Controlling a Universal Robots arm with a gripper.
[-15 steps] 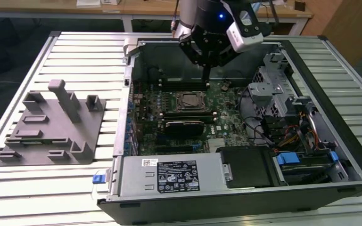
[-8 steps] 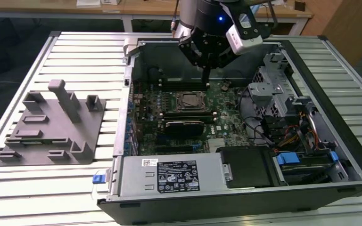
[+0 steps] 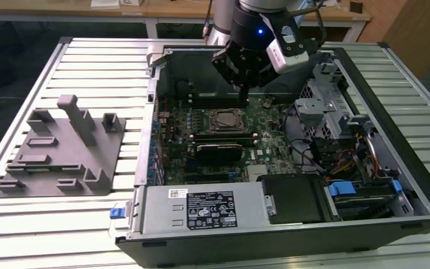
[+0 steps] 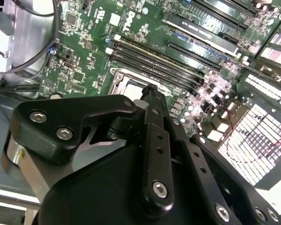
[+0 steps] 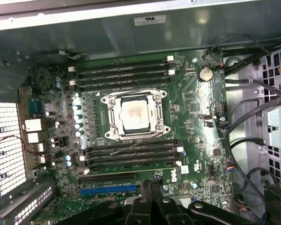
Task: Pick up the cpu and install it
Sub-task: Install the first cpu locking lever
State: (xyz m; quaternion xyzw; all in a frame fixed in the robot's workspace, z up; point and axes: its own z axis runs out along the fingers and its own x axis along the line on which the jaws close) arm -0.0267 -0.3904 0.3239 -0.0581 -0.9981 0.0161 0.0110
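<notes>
The cpu (image 5: pixel 135 114), a pale silvery square, lies flat inside the metal-framed socket (image 5: pixel 110 117) in the middle of the green motherboard (image 5: pixel 196 117). In the exterior view the socket (image 3: pixel 225 119) sits inside the open computer case, and my gripper (image 3: pixel 243 94) hangs above the board just behind it, toward the case's back wall. The black fingers are pressed together with nothing seen between them in both wrist views; the gripper (image 5: pixel 152 183) is apart from the cpu. In the second wrist view the gripper (image 4: pixel 150 91) covers part of the socket (image 4: pixel 126 83).
Memory slots (image 5: pixel 126 70) run on both sides of the socket. A grey plastic tray (image 3: pixel 58 151) stands on the slatted table at the exterior view's left. Drive cages and cables (image 3: pixel 335 129) crowd the case's right side; the power supply (image 3: pixel 200 210) lies at the front.
</notes>
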